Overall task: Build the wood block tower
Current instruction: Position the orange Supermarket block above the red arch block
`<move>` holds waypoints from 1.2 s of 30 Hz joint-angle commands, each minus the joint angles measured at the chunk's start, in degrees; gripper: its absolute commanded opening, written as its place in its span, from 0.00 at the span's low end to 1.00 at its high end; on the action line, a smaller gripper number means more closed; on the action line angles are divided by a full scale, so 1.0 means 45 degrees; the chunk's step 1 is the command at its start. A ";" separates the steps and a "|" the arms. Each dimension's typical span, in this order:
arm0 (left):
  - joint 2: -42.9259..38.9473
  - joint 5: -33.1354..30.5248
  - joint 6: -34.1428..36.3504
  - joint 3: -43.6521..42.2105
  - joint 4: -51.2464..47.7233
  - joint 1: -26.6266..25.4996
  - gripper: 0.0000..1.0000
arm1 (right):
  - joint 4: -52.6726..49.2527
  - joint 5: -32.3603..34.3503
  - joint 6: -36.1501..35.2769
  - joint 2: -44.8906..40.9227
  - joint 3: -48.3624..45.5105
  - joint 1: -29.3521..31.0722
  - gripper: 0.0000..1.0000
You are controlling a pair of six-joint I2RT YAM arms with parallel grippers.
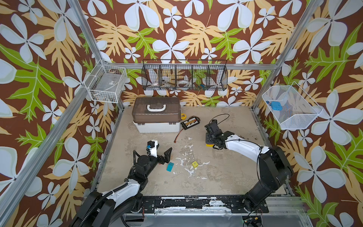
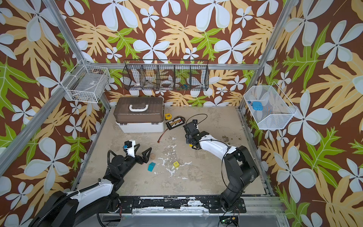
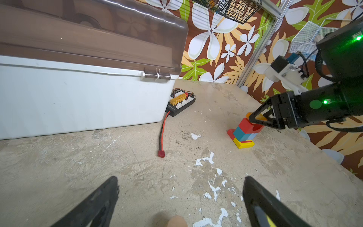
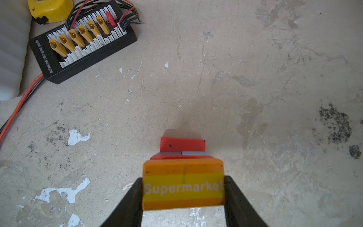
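Clamping the right hand [image 4: 183, 182] on an orange block [image 4: 183, 169] atop the tower [image 3: 244, 131], a little right of the desk's [image 1: 225, 176] middle, clear of every edge. Holding the left hand [image 3: 180, 178] spread wide toward the front-left corner, beside a tan cylinder [image 2: 153, 156] and a teal block [image 1: 170, 167], with a yellow cube [image 1: 194, 164] nearer the front edge's middle.

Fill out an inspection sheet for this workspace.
Surface: worn beige tabletop, white chipped patches.
Job's things: tower part built, orange Supermarket block at its top; teal block, yellow cube, plain-wood piece loose.
Clutter: brown-lidded white case, charging plate, yellow tape measure.
Grippers: left gripper open, empty; right gripper fingers against both sides of that block.
Cables: red-black lead from the charging plate.
Surroundings: floral walls, black wire basket, white wire basket, white mesh basket.
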 commanded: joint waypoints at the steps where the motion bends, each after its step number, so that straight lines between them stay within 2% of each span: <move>1: 0.0011 -0.0095 0.0034 0.0106 0.0260 -0.0001 1.00 | -0.0182 0.0130 0.0168 -0.0031 0.0013 0.0000 0.55; 15: 0.0028 -0.0095 0.0036 0.0125 0.0255 -0.0004 1.00 | -0.0251 0.0133 0.0181 -0.0075 0.0009 0.0000 0.62; 27: 0.0052 -0.0095 0.0029 0.0125 0.0219 -0.0018 1.00 | -0.0351 0.0317 0.0259 -0.0153 -0.0055 0.0000 0.63; 36: 0.0054 -0.0095 0.0019 0.0128 0.0221 -0.0008 1.00 | -0.0297 0.0289 0.0249 -0.0112 -0.0088 0.0000 0.67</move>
